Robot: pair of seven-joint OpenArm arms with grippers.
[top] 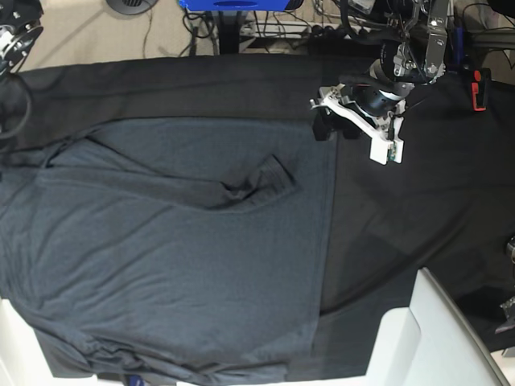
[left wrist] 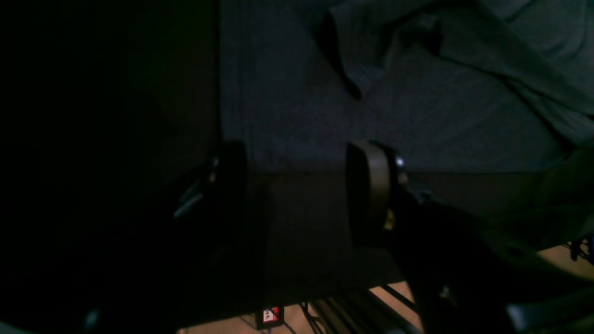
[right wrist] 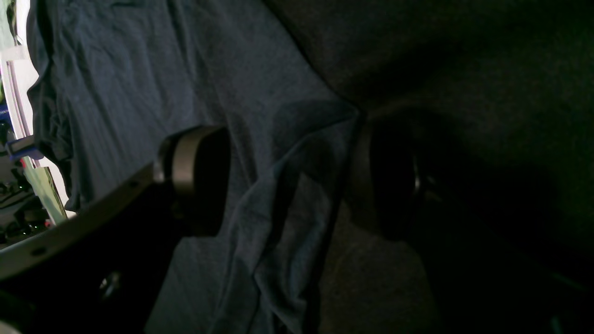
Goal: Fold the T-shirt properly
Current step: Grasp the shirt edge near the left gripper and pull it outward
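A large charcoal-grey T-shirt lies spread over the left and middle of a table covered in black cloth, one sleeve folded back across the chest. It looks like soft, light knit that will drape, wrinkle and slide rather than hold a shape, so hemmed edges and corners seem the surest places to pinch. The left gripper hovers at the shirt's far right corner, its jaws apart with the hem edge between them in the left wrist view, not yet visibly clamped. The right gripper, out of the base view, stands with jaws apart, straddling a crumpled fold at the shirt's edge.
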